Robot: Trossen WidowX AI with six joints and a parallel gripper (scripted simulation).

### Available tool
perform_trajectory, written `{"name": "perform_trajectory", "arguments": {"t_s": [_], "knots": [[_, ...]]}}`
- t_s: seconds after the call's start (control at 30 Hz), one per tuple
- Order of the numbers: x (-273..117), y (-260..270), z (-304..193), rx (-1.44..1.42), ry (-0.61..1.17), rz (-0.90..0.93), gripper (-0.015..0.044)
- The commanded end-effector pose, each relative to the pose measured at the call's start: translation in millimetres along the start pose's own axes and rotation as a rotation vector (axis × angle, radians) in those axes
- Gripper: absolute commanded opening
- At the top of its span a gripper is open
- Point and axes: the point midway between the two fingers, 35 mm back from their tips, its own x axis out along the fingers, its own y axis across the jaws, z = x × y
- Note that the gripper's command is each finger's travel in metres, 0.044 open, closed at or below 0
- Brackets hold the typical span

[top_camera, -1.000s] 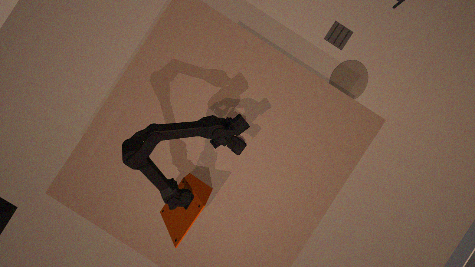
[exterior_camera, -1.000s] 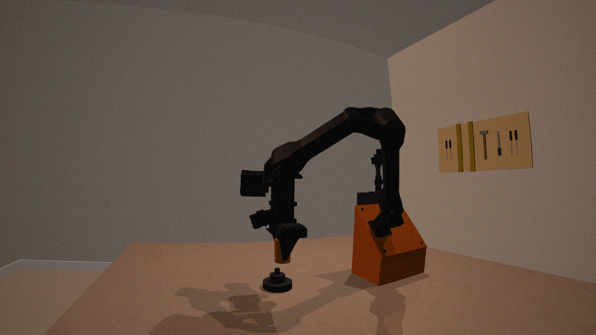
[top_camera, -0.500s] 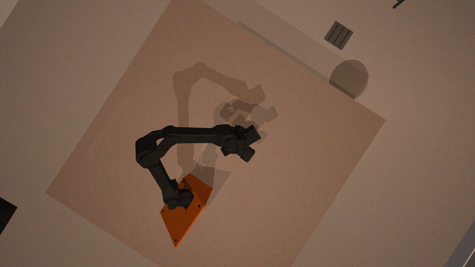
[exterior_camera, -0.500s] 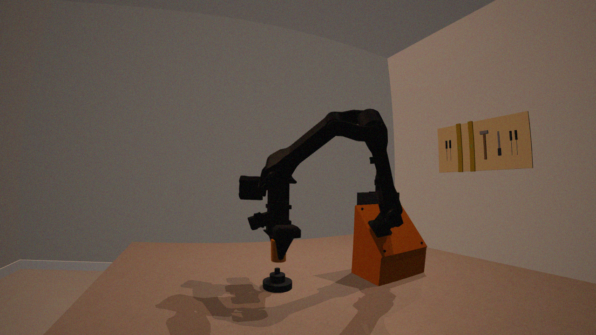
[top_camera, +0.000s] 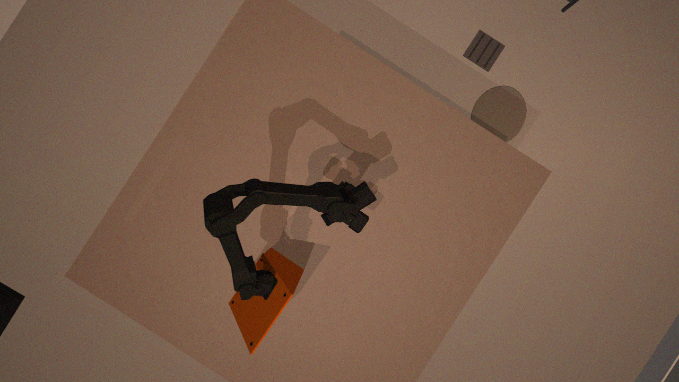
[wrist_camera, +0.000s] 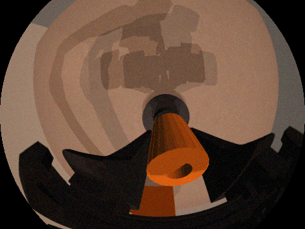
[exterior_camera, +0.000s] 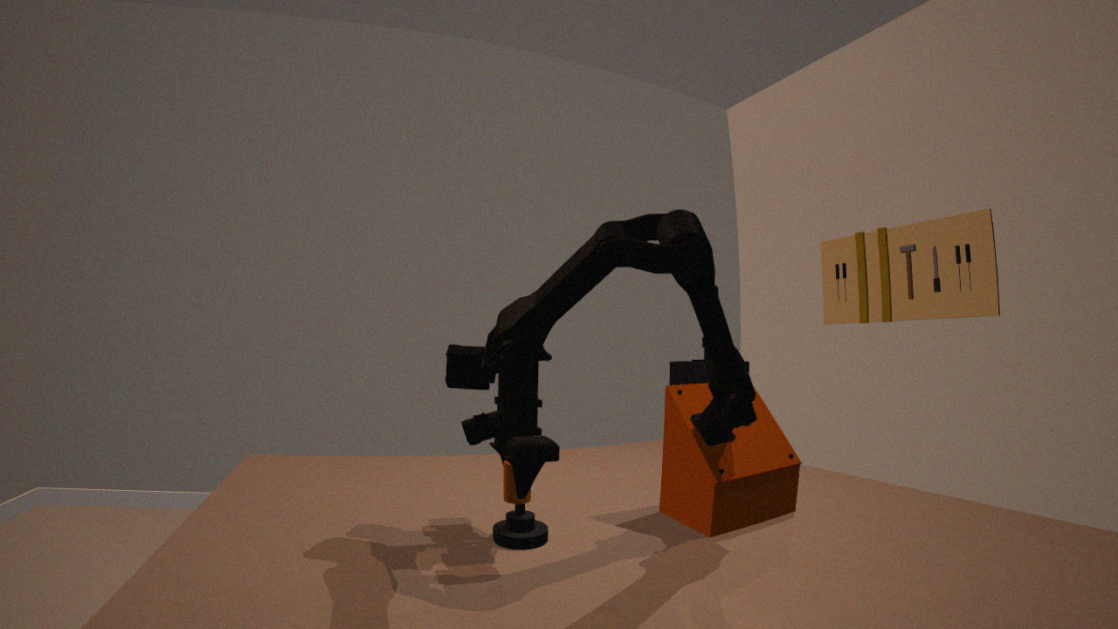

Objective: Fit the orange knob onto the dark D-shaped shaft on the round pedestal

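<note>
Knob: orange, ribbed with darker lines. Pedestal: dark grey. Bench: pinkish tan. Wedge base: orange, dark dots.

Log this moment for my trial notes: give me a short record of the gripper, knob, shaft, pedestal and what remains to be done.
gripper: shut on the knob, fingers on either side
knob: orange, upright, above the pedestal
shaft: dark, short length visible below the knob; flat side not discernible
pedestal: round, dark, stepped, on the table
fit: knob not down on pedestal; whether the shaft has entered the hole, cannot tell
remaining: line up flats, push down, release
</note>
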Motion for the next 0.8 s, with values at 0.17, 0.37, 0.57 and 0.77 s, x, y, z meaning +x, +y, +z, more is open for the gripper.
{"name": "perform_trajectory", "arguments": {"t_s": [0.17, 0.37, 0.57, 0.77], "knots": [[4.5, -0.9, -4.8, 0.003, 0.009, 0.008, 0.0], [5.3, 0.0, -5.8, 0.003, 0.009, 0.008, 0.0], [6.0, 0.4, -4.6, 0.003, 0.009, 0.008, 0.0], [5.9, -0.4, -3.4, 0.003, 0.009, 0.008, 0.0]]}}
